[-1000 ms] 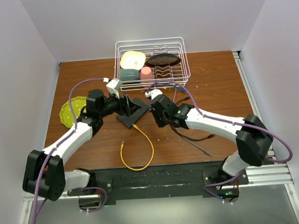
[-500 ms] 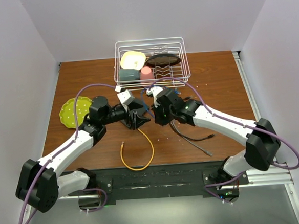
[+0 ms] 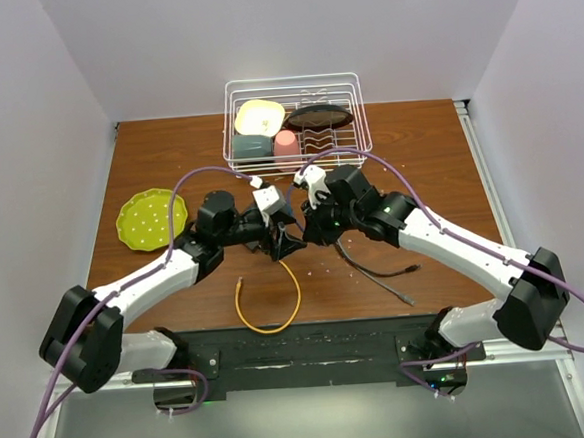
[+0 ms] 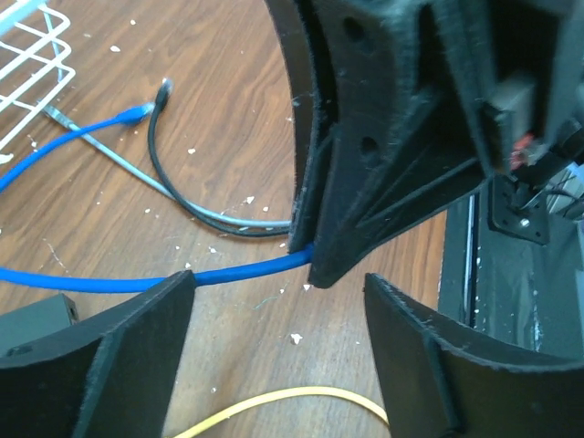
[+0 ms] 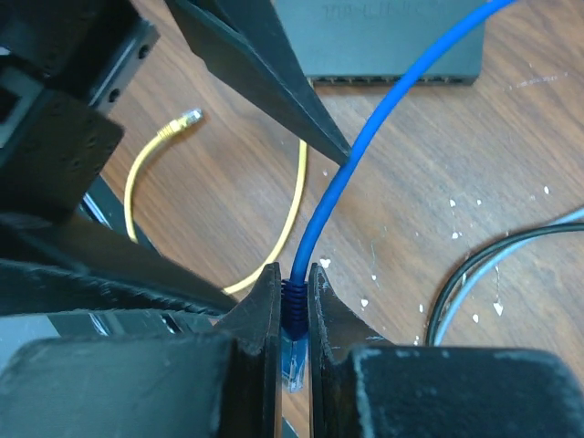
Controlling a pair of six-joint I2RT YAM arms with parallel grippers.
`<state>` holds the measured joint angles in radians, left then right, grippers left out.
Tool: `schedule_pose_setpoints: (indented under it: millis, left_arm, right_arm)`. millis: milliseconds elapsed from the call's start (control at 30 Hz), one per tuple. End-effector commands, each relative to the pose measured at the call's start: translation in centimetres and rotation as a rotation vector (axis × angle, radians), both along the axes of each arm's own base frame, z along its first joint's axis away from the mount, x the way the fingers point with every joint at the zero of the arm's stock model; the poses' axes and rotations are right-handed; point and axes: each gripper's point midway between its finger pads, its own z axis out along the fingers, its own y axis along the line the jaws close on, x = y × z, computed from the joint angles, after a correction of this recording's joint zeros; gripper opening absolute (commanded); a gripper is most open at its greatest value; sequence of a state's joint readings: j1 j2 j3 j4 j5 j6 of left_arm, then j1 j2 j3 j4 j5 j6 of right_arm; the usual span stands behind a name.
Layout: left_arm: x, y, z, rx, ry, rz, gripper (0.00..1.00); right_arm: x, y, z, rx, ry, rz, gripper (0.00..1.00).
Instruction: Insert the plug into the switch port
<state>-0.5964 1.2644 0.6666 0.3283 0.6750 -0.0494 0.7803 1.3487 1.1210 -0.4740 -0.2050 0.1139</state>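
Right gripper point(image 5: 292, 285) is pinching the blue plug point(image 5: 292, 356); left gripper point(image 4: 278, 306) gapes wide with nothing in it. The switch point(image 5: 392, 36) lies just ahead, port row point(image 5: 392, 80) facing the plug. Looks like nothing's inserted yet, so aligning and pushing in are left.

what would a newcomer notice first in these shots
At the table's middle the left gripper and right gripper sit nose to nose, the right pinching a bright blue cable by its plug, with the dark grey switch just beyond. A yellow cable loops near the front edge, and a white wire rack holding dishes stands at the back.
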Motion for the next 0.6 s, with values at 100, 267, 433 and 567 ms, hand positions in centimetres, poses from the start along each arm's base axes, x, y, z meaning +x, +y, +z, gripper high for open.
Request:
schedule_pose_setpoints:
  millis: [100, 267, 433, 567]
  left_arm:
    - [0.8, -1.8, 0.7, -0.008, -0.058, -0.043, 0.63]
    - [0.4, -2.8, -0.1, -0.001, -0.025, -0.093, 0.38]
    - [-0.1, -3.5, 0.0, -0.025, -0.018, -0.126, 0.15]
    - [-0.5, -3.9, 0.3, -0.039, -0.021, -0.149, 0.11]
  right_arm:
    - [-1.1, 0.5, 3.5, 0.09, -0.076, 0.08, 0.0]
    - [-1.3, 0.7, 4.0, 0.102, -0.076, 0.101, 0.0]
    - [-2.0, 1.3, 4.9, 0.151, -0.081, 0.151, 0.0]
    - [-2.7, 1.7, 5.9, 0.187, -0.09, 0.203, 0.0]
